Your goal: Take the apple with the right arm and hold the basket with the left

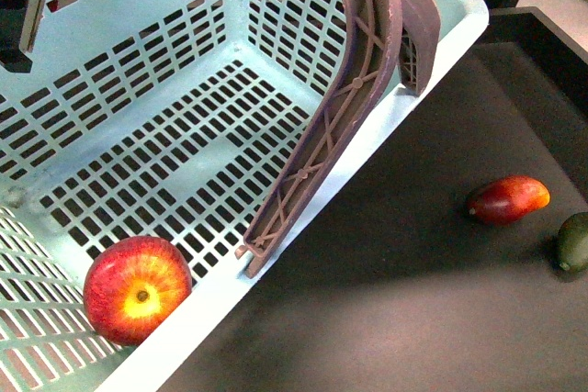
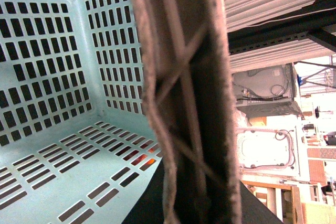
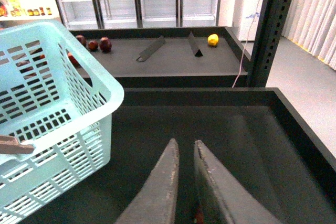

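The red apple [image 1: 138,288], yellow around its stem, lies on the slotted floor inside the pale mint-blue basket [image 1: 432,61], against its near wall. The brownish-purple ribbed handles [image 1: 354,89] rest across the basket's right rim. My left gripper [image 1: 28,25] shows black at the basket's far left wall and is shut on the basket. In the left wrist view one handle [image 2: 184,103] fills the middle, with the basket's inside [image 2: 47,77] beside it. My right gripper [image 3: 185,148] is shut with nothing in it, over the dark tray beside the basket [image 3: 100,98].
An elongated dark red fruit [image 1: 508,199] and a dark green fruit [image 1: 574,241] lie on the black tray right of the basket. The tray has a raised rim [image 3: 302,129]. Behind it stand a black post [image 3: 270,24] and a shelf with dark red fruits [image 3: 100,44] and a yellow fruit [image 3: 212,39].
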